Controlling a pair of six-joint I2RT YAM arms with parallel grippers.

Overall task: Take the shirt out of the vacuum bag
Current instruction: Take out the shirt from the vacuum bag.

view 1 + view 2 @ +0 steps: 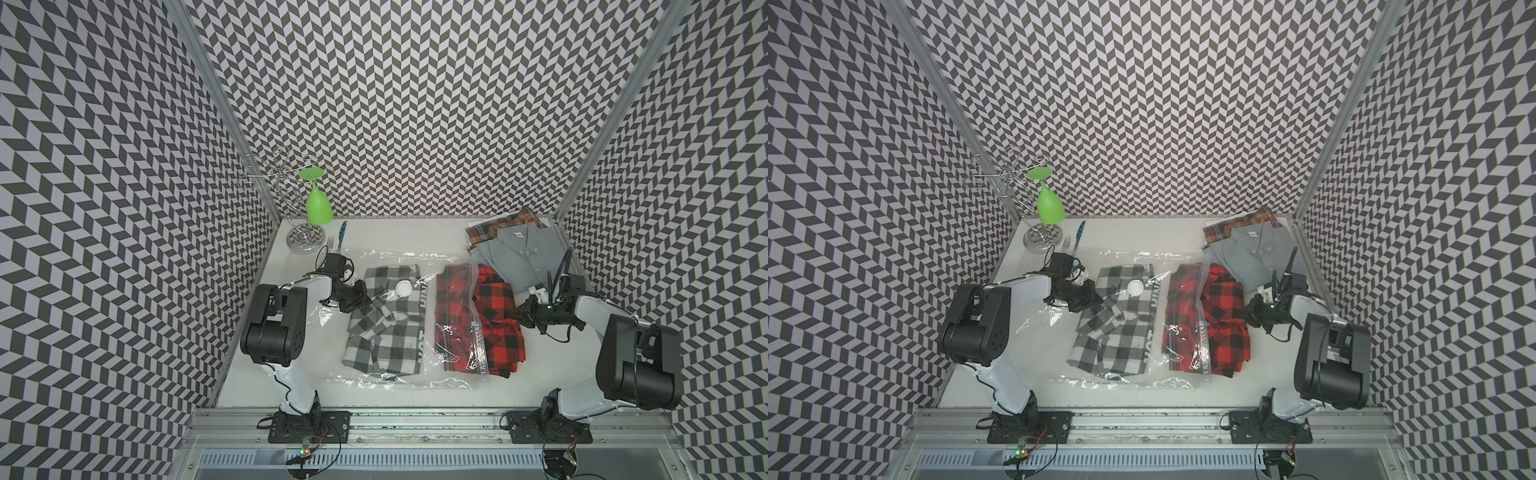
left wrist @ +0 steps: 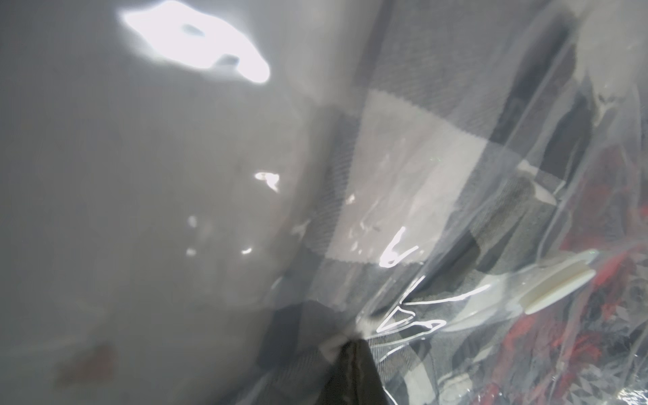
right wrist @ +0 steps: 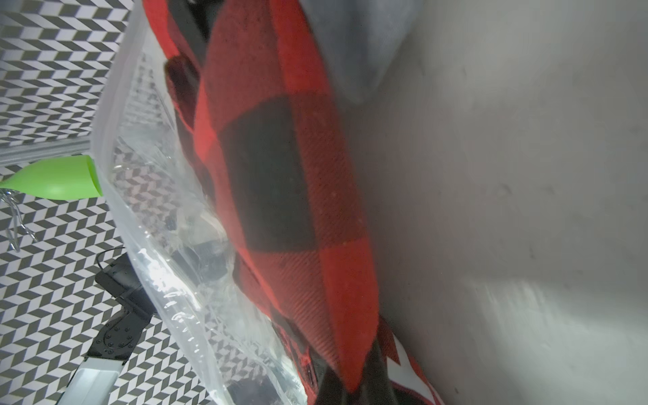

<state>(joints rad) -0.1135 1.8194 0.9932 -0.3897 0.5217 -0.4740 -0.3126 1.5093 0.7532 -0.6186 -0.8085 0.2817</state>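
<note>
Extraction step, judged from both top views and the wrist views. Bag [image 1: 395,380] lies flat mid-table, mouth toward the right edge, valve [image 1: 403,288] facing up over a grey check shirt [image 1: 386,332] that sits fully inside. Red shirt [image 1: 500,328] straddles the zip strip [image 1: 478,332], part under the film and part out on the table [image 1: 573,374]. Right gripper [image 1: 519,312] is clamped on the red shirt's outer edge; the right wrist view shows the cloth running into its closed tips. Left gripper [image 1: 365,300] is pinched shut on the film at the grey check shirt's left side; I cannot tell whether cloth is caught with the film. I judge the pull-out roughly half done. For the next move I would draw the right arm toward the right edge while the left anchors the bag, keeping low and steady so the mouth does not drag along. Surface: plain white and matte. Folded shirts [image 1: 515,249] lie at the far right corner, near the pull path. A glass [image 1: 319,203] hangs on a wire rack [image 1: 305,241] at the far left corner. Room: chevron walls [image 1: 415,104] on three sides.
</note>
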